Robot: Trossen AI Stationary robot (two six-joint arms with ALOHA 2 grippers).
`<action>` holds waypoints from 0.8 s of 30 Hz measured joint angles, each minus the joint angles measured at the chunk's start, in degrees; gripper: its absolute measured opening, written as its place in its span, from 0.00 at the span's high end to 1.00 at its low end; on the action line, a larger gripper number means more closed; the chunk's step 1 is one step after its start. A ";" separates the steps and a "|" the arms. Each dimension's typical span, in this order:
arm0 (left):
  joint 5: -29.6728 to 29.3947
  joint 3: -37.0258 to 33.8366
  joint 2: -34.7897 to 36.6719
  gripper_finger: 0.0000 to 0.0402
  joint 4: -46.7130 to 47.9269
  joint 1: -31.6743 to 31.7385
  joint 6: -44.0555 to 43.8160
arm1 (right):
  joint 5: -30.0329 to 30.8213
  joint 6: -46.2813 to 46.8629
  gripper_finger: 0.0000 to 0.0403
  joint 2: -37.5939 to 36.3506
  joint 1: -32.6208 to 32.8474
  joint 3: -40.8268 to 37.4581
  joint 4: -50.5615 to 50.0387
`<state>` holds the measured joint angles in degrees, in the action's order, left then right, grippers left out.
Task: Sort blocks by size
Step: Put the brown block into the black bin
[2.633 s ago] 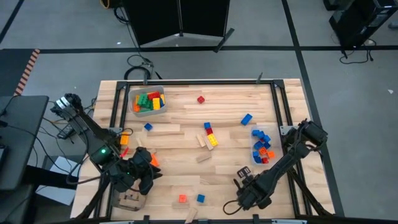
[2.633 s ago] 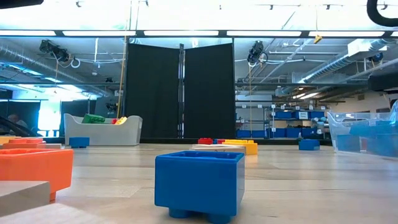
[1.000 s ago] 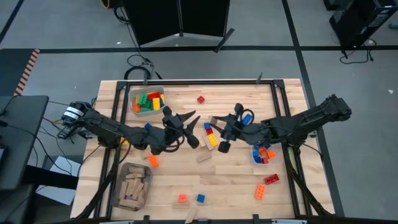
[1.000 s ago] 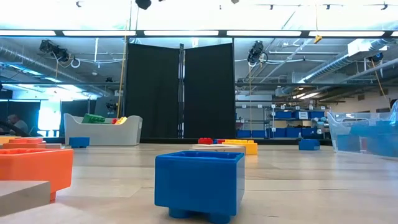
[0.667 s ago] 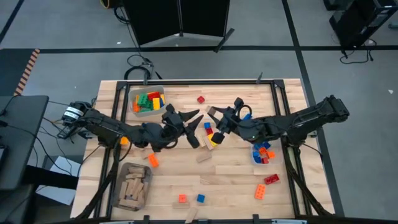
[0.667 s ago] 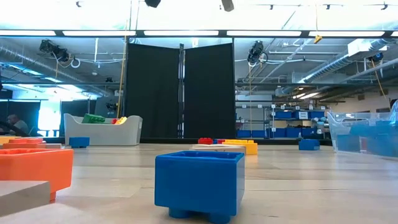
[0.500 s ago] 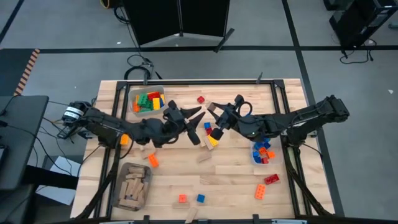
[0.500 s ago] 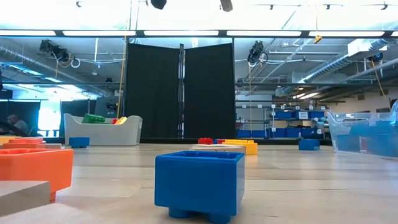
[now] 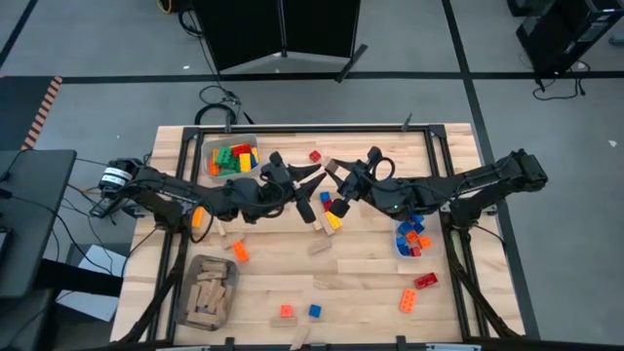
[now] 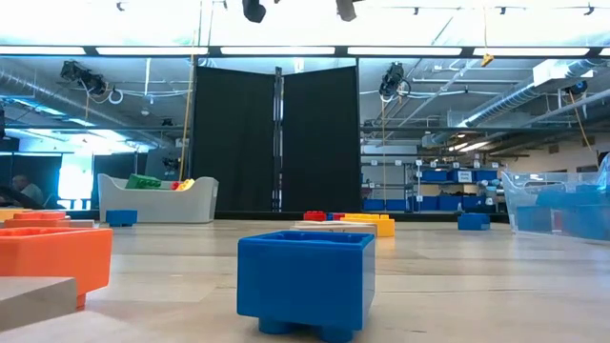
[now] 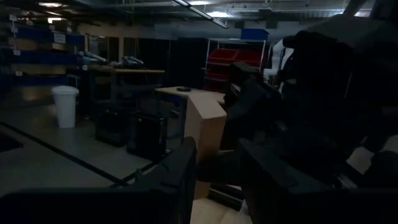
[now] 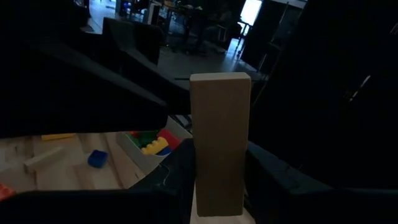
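Note:
My right gripper (image 9: pixel 334 185) is shut on a plain tan wooden block (image 12: pixel 219 137), high above the table's middle. My left gripper (image 9: pixel 313 193) faces it from the left, open, and in the left wrist view the tan block (image 11: pixel 200 130) stands just ahead of the gap between its fingers (image 11: pixel 168 186); whether they touch, I cannot tell. Loose studded blocks lie on the table: a yellow, red and blue cluster (image 9: pixel 331 218) under the grippers, a red one (image 9: pixel 315 155) far off, and orange (image 9: pixel 286 311) and blue (image 9: pixel 314 311) ones near the front edge. My right gripper pinches the wooden block between its two fingers by one end (image 12: pixel 214 186). The rest of the block sticks out past the fingertips, along them. The fingers come about level from the table's right side. The block is lifted clear of the table.
A grey bin (image 9: pixel 216 174) of coloured bricks stands far left. A clear bin (image 9: pixel 205 291) of wooden pieces sits near left, and a clear bin (image 9: pixel 398 244) of small bricks at the right. An orange brick (image 9: pixel 407 298) and a red one (image 9: pixel 426 281) lie near right.
Both grippers have moved toward the table's far edge and closer together, high above the table. The left has gone rightward and turned. The right has gone leftward with the wooden block still held clear.

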<state>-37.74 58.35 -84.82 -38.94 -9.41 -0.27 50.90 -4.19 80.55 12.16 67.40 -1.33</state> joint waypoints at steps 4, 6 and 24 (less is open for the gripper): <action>0.02 0.00 0.00 0.70 -0.21 0.47 0.00 | -1.12 -0.02 0.70 -0.01 -0.02 0.00 -0.03; 0.13 0.00 0.00 0.70 -0.34 0.84 -0.10 | -1.25 -0.02 0.70 -0.01 0.00 0.00 0.00; 0.85 0.67 -0.06 0.70 0.09 2.14 -3.39 | -3.66 -0.01 0.70 1.00 -1.68 0.07 -0.27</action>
<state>-36.88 59.02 -84.88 -38.85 -7.27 -3.66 47.24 -4.19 81.55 10.48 67.47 -1.60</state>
